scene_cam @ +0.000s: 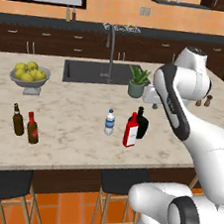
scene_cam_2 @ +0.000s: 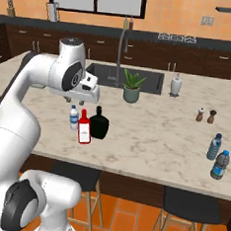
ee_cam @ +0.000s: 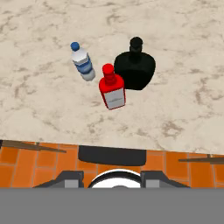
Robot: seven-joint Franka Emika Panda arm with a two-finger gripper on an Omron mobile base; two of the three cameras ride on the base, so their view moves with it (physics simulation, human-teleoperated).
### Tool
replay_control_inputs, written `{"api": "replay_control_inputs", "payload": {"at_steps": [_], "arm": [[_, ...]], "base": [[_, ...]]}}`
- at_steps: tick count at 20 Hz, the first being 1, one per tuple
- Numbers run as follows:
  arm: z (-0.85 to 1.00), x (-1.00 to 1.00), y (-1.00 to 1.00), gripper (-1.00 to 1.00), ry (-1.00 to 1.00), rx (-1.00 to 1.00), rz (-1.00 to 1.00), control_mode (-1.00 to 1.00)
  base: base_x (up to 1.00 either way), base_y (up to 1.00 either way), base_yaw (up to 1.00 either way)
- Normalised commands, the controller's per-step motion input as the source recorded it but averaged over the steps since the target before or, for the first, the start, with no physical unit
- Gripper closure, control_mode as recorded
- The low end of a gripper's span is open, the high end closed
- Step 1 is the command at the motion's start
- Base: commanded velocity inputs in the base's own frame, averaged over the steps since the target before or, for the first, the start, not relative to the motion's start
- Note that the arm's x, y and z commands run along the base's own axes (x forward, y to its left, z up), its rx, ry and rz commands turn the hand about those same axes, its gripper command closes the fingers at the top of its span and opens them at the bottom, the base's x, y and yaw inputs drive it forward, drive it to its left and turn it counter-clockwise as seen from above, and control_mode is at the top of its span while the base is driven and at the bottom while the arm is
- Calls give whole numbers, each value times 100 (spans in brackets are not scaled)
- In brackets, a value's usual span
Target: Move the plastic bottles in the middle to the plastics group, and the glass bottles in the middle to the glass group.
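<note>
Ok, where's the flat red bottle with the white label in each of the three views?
Left base view: the flat red bottle stands right of centre, near the counter's front edge.
Right base view: the bottle is left of centre, below the arm's hand.
Hand view: it is at the centre, seen from above.
Shared landmark: the squat black bottle right beside it.

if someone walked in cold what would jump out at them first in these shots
Probably the tight cluster of three bottles mid-counter near the front edge: a small clear water bottle, a flat red bottle with a white label, and a squat black bottle just behind it. Next, the big white arm arching over the marble island. Then the bowl of yellow-green fruit at far left and the potted plant beside the sink.
</note>
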Motion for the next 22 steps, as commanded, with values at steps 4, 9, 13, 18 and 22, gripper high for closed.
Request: {"api": "replay_control_inputs", "payload": {"at_steps": [4, 9, 13, 18, 22], "arm": [[-8, -10, 0, -100, 3, 0, 0, -100], [-44, -39, 9, -100, 1, -8, -1, -100], [-48, 16, 41, -100, 0, -14, -6, -100], [-21, 56, 32, -100, 0, -6, -1, -100], [-14, 57, 8, -100, 0, 0, 0, -100]], "base": [[0, 0, 0], [0, 0, 0], [0, 0, 0], [0, 0, 0], [0, 0, 0]]}}
